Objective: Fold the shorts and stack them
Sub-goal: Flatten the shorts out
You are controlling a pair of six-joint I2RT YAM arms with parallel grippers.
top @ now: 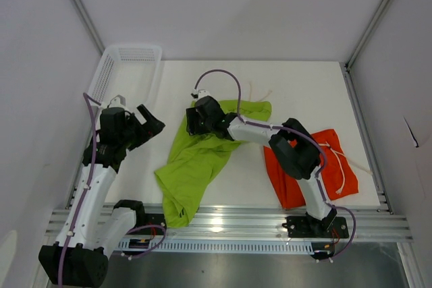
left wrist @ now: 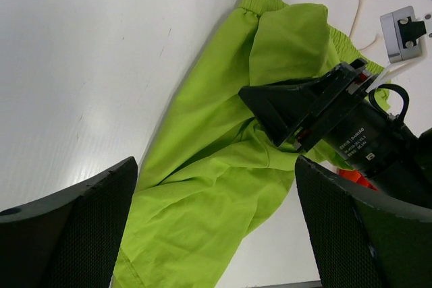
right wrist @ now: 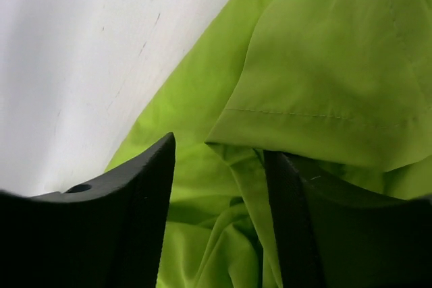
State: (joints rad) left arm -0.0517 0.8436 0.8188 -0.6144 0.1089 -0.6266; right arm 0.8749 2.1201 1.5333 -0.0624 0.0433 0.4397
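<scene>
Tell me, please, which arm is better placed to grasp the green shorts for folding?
The right: the right hand sits open on the green shorts, a fold between its fingers, while the left hand hovers open beside them.

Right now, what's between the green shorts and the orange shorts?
The right arm and a strip of bare white table lie between the green shorts and orange shorts, in the top view.

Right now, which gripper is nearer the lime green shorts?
Right. The right gripper is down on the lime green shorts near their upper end; the left gripper hangs open off their left side, over the table.
</scene>
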